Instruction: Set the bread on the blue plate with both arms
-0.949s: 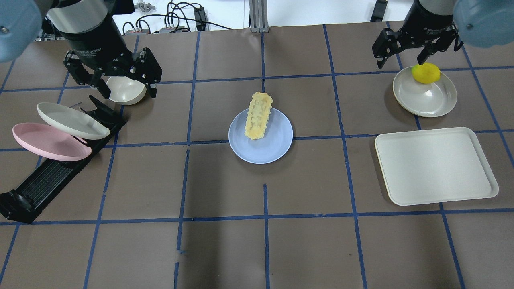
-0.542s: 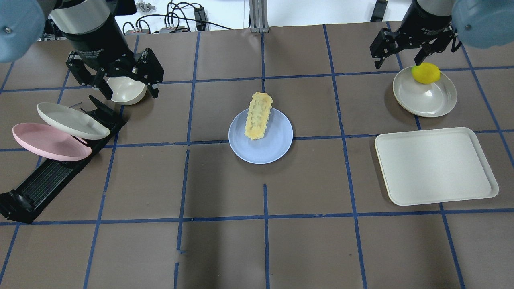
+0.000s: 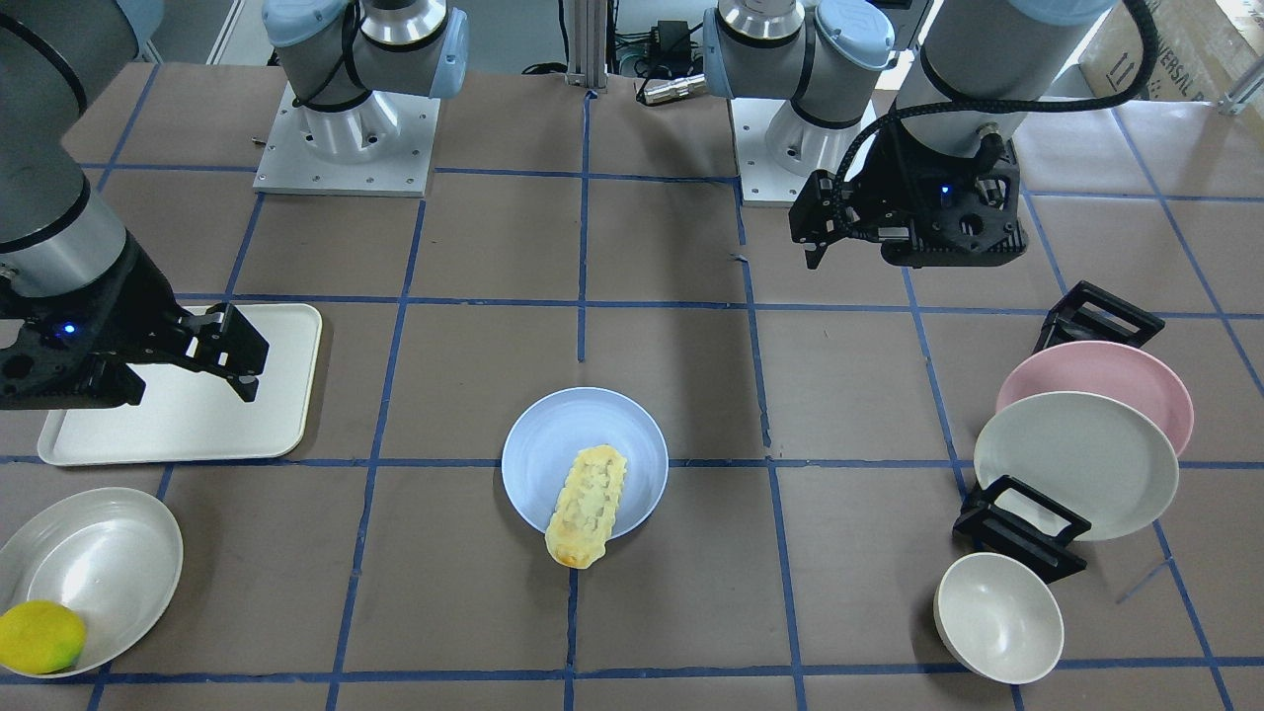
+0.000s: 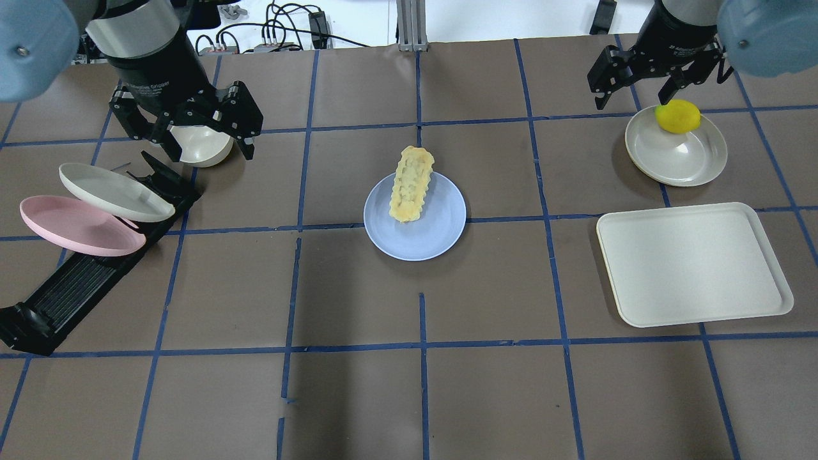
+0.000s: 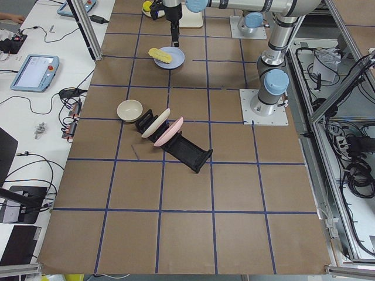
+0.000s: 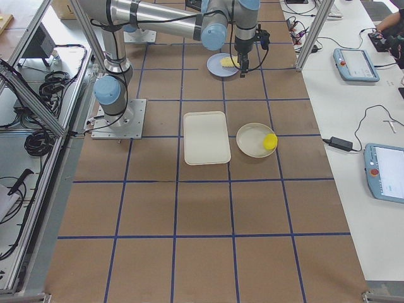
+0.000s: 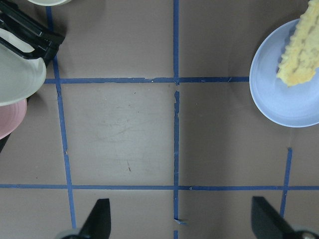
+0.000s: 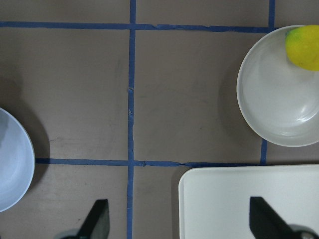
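The bread (image 4: 411, 184) lies on the blue plate (image 4: 418, 239) at mid-table, with one end over the plate's far rim. It also shows in the front view (image 3: 588, 504) on the plate (image 3: 558, 439), and in the left wrist view (image 7: 301, 50) on the plate (image 7: 284, 97). My left gripper (image 4: 209, 152) is open and empty, up above bare table, well left of the plate. My right gripper (image 4: 636, 97) is open and empty, far right of the plate, beside a lemon. The wrist views show the left gripper (image 7: 182, 221) and the right gripper (image 8: 182, 221) with their fingers wide apart.
A cream bowl (image 4: 203, 148) sits at the left. A black rack (image 4: 77, 287) holds a white plate (image 4: 115, 191) and a pink plate (image 4: 80, 225). At the right, a lemon (image 4: 677, 116) rests in a cream dish (image 4: 680, 163), with a white tray (image 4: 693, 263) nearer.
Both grippers have stayed in place, still open. The bread and the blue plate have not moved.
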Robot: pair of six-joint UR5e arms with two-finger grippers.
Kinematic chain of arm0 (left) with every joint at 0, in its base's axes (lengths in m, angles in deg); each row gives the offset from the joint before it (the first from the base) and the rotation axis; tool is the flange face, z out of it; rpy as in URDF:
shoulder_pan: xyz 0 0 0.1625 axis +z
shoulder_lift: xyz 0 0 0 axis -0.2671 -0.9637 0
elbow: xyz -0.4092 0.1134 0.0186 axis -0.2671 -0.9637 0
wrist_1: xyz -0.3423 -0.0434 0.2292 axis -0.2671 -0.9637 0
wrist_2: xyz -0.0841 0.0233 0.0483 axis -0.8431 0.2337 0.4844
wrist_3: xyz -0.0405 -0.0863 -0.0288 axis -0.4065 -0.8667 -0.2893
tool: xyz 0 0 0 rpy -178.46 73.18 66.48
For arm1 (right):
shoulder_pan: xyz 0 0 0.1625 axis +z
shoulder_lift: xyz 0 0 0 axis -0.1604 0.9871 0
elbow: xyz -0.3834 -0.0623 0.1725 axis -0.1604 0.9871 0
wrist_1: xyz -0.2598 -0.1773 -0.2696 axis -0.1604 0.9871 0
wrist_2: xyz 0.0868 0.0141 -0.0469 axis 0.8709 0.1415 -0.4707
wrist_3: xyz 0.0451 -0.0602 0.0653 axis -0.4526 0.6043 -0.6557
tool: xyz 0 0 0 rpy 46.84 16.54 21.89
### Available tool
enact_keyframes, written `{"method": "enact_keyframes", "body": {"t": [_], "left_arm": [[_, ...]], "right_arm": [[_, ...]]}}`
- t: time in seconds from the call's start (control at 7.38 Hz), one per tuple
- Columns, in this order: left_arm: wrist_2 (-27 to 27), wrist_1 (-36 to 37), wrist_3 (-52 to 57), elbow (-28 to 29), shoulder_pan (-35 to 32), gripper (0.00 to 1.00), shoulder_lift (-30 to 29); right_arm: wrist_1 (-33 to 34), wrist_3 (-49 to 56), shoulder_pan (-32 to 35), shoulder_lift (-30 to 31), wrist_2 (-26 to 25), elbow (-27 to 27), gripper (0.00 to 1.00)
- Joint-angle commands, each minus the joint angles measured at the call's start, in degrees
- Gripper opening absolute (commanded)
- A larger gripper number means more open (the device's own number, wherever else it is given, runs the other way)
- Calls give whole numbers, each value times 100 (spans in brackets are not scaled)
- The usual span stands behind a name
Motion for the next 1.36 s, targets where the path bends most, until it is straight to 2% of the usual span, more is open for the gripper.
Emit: {"method": "enact_keyframes", "body": {"t": [0.0, 1.22], "left_arm": [[0, 9, 6, -8, 0, 100, 13], [-9, 18, 6, -52, 0, 100, 57]], "right_arm": [[0, 1, 0, -6, 7, -10, 100], [-9, 18, 9, -15, 7, -28, 100]]}}
